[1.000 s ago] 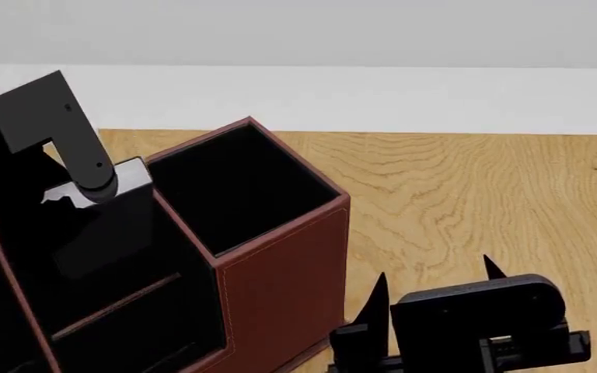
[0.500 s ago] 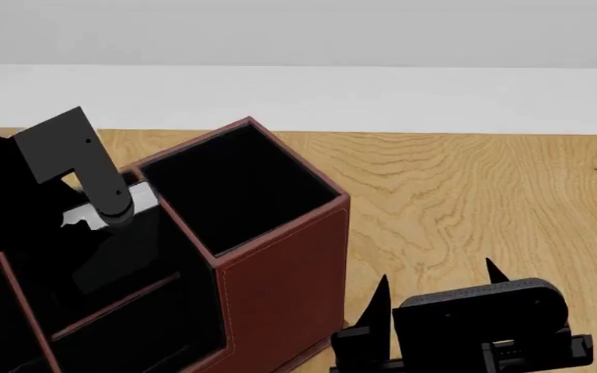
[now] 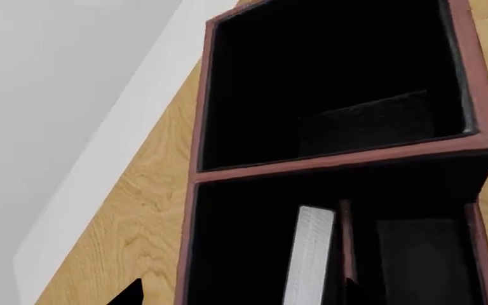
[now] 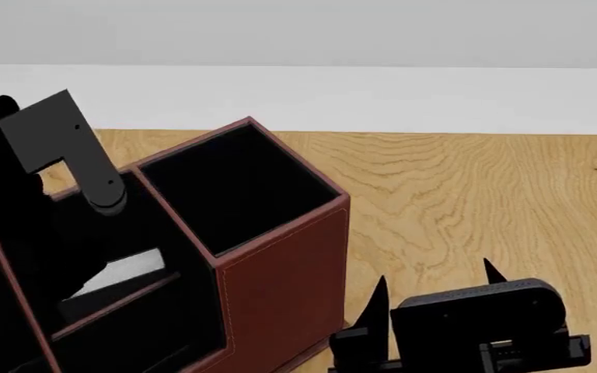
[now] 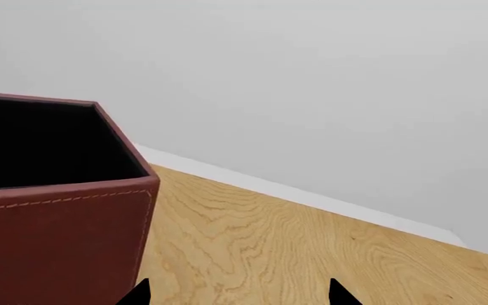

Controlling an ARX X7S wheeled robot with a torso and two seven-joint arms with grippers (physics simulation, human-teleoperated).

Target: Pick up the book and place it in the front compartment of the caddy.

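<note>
The dark red caddy stands at the left of the wooden table. The book stands inside it, showing only its whitish page edge, in the section just on the near side of the large square section. In the left wrist view the book leans beside a thin red partition. My left gripper hovers above that section, its jaws wide apart and off the book. My right gripper is open and empty over the table, right of the caddy.
The wooden table stretches to the right of the caddy up to a white wall. My left arm's dark link hangs over the caddy's left part. The caddy's large square section shows only a black lining.
The book, held at rim height by my left gripper before, has dropped down into the caddy. My left arm has risen slightly. The right arm has not moved.
</note>
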